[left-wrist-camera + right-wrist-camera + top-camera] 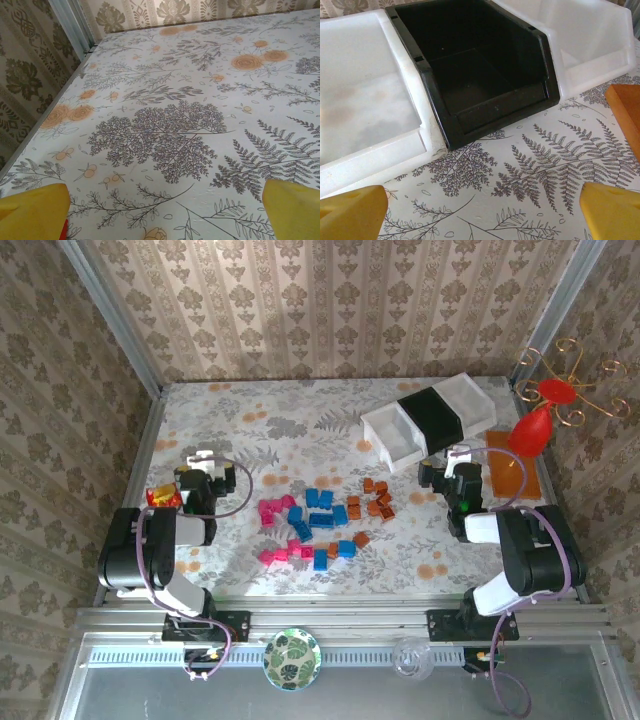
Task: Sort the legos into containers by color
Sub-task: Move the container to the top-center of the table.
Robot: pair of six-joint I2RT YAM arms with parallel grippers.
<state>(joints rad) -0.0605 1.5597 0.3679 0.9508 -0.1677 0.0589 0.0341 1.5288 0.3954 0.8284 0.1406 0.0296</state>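
Nearest the lens, yellow fingertips [350, 212] of the right gripper [485, 215] at both lower corners, spread to full width with nothing between them. Just ahead of those jaws, three containers in a row, side against side: a white tray [365, 100] ahead-left, a black tray [480, 75] dead ahead, a second white tray [590, 45] ahead-right, no bricks visible in any. Off to the right of the fingers, the edge of an orange mat [625, 110]. Much the same at the left gripper [165, 215]: wide apart, gripping nothing, flowered tablecloth [165, 125] in front. From above, the legos [322, 515] in loose pink, blue and brown-orange clusters between the two grippers, well apart from both, leftward and slightly back from the right one, none sorted yet. Likely trouble: pinching two colours at once, or scattering neighbours, when closing on bricks packed so tightly. Also dropping into the wrong tray, given the abutting rims. Possibly nudging the whole row when reaching over the near walls.
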